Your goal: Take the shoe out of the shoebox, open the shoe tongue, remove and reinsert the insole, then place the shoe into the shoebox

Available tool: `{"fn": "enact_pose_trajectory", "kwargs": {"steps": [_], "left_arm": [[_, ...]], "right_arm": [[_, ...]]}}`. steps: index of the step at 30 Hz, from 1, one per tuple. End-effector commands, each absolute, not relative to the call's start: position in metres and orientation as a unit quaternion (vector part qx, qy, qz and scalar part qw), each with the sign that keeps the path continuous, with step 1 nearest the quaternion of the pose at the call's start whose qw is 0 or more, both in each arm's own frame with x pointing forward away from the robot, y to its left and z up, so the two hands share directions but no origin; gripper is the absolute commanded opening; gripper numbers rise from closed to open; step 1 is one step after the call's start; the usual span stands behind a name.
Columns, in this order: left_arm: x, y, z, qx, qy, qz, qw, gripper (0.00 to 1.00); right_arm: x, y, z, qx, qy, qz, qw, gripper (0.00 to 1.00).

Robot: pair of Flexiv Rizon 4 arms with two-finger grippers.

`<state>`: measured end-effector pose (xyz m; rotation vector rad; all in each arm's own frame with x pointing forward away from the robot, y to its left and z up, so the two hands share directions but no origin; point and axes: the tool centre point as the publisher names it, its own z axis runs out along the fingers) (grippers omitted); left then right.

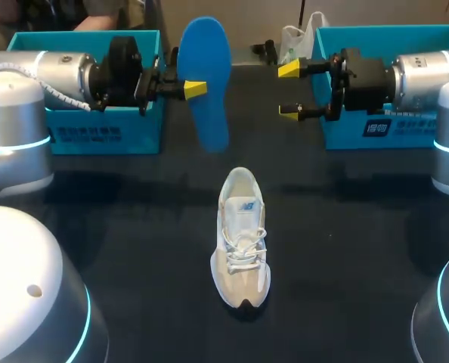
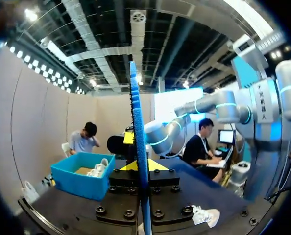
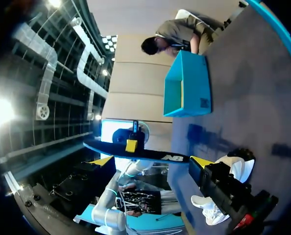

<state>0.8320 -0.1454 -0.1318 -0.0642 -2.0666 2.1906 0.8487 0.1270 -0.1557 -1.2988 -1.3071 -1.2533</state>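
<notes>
Shoe (image 1: 241, 240): white, standing on its sole at mid-bench (image 1: 134, 227), toe toward the robot, heel away. Laces visible. From above I cannot tell whether the tongue is pulled open, nor see inside the shoe. In the right wrist view only part of the shoe shows; the rest is behind that wrist's black housing.

Insole (image 1: 206, 76): blue, in the air, beyond the shoe's heel and a little to its left, standing on end. The left fingers (image 1: 195, 89) are clamped on it at about mid-length. The head view shows one yellow tip only, as the other is behind the insole. In the left wrist view the insole is edge-on with a yellow tip against each face, and one end runs out of view.

Right fingers (image 1: 289, 69): wide apart with nothing between them, beyond the shoe and to its right. The tips point toward the insole and are clear of it.

Left box (image 1: 103, 132): teal, beyond the shoe to its left; the left arm hides most of the inside.

Right box (image 1: 345, 45): teal, beyond the shoe to its right, partly covered by the right arm. The left wrist view shows something white inside, too small to identify.
</notes>
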Motion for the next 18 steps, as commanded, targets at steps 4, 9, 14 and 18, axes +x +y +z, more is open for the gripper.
{"fn": "enact_pose_trajectory", "kwargs": {"steps": [4, 9, 14, 18], "left_arm": [[0.825, -0.147, -0.134, 0.167, -0.641, 0.708, 0.246, 0.0], [0.825, -0.144, -0.132, 0.207, -0.624, 0.7, 0.28, 0.0], [0.828, -0.146, -0.139, 0.255, -0.603, 0.683, 0.323, 0.0], [0.829, -0.149, -0.147, 0.294, -0.588, 0.661, 0.362, 0.0]], "right_arm": [[0.848, 0.127, -0.155, -0.525, -0.527, -0.503, 0.44, 1.0], [0.848, 0.127, -0.155, -0.525, -0.527, -0.503, 0.44, 1.0], [0.848, 0.127, -0.155, -0.525, -0.527, -0.503, 0.44, 1.0], [0.848, 0.127, -0.155, -0.525, -0.527, -0.503, 0.44, 1.0]]}}
